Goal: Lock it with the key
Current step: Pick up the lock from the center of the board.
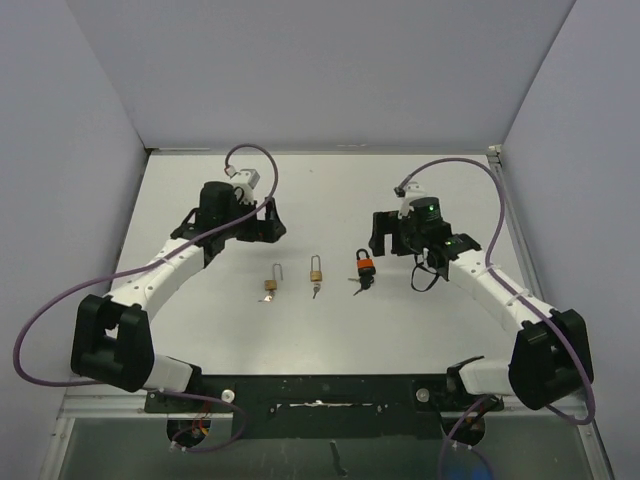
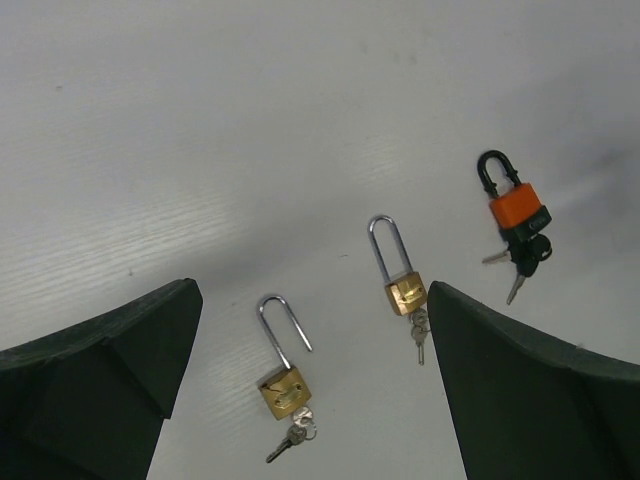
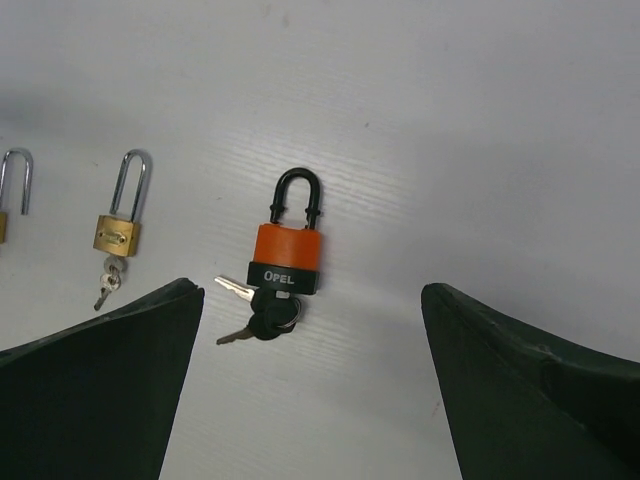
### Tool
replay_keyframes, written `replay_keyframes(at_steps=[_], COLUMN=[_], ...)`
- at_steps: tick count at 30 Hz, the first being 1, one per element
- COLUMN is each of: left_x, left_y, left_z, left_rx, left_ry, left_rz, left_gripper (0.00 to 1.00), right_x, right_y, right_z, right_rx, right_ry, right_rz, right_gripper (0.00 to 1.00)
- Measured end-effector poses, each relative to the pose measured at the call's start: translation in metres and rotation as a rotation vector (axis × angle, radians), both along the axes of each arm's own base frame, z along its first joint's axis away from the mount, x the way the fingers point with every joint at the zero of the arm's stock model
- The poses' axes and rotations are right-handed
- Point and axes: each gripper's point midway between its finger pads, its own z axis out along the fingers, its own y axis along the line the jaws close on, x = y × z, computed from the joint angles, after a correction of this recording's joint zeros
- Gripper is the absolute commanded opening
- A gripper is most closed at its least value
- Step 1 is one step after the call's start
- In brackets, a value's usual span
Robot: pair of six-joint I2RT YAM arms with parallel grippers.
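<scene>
Three padlocks lie in a row on the white table. The left brass padlock point(image 1: 270, 284) point(image 2: 284, 388) has its shackle swung open, with a key point(image 2: 290, 437) in its base. The middle brass padlock point(image 1: 316, 272) point(image 2: 406, 293) point(image 3: 119, 232) has its shackle down and keys hanging from it. The orange and black padlock point(image 1: 365, 265) point(image 2: 519, 212) point(image 3: 288, 256) has black-headed keys point(image 3: 262, 318) at its base. My left gripper point(image 1: 266, 222) point(image 2: 310, 292) is open and empty, behind the brass padlocks. My right gripper point(image 1: 386, 234) point(image 3: 308, 292) is open and empty, by the orange padlock.
Grey walls enclose the table point(image 1: 330, 200) on the left, back and right. Purple cables point(image 1: 455, 165) loop from both arms. A black rail point(image 1: 320, 395) with the arm bases runs along the near edge.
</scene>
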Motion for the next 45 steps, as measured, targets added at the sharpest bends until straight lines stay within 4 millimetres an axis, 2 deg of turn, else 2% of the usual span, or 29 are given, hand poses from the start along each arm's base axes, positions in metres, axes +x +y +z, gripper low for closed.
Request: replay_keyframes(at_steps=[3,5,12,15,21,28,34,40,45], left_x=[-0.008,-0.01,-0.003,-0.001,0.003,0.006,0.008,0.01,0.011], left_y=[-0.024,-0.029,-0.028,-0.025,-0.017,-0.008,-0.002,0.001,0.002], left_z=[-0.002,-0.001,0.004,0.004,0.002,0.001,0.002,0.002,0.002], left_rx=[0.001,-0.001,-0.008,0.001,0.013,0.015,0.015,0.011,0.006], left_ry=[0.003,0.0,-0.028,-0.033,-0.033,-0.027,-0.027,-0.027,-0.028], left_rz=[-0.06,-0.072,-0.051,-0.035,-0.005,0.017,0.033,0.039,0.038], left_gripper=[0.98,0.98,0.98,0.98,0.98,0.98,0.98,0.98,0.98], right_x=[-0.006,-0.009,-0.017,-0.02,-0.016,-0.01,-0.009,-0.004,-0.006], right_y=[0.013,0.018,0.027,0.037,0.056,0.054,0.055,0.057,0.055], right_z=[-0.015,-0.026,-0.074,-0.089,-0.099,-0.111,-0.123,-0.123,-0.124], right_rx=[-0.025,-0.042,-0.135,-0.184,-0.236,-0.273,-0.288,-0.283,-0.28], right_ry=[0.041,0.069,0.187,0.217,0.221,0.237,0.265,0.271,0.28], right_rz=[0.027,0.032,0.039,0.065,0.097,0.075,0.067,0.046,0.02], right_gripper=[0.95,0.95,0.94,0.94,0.93,0.9,0.8,0.65,0.62])
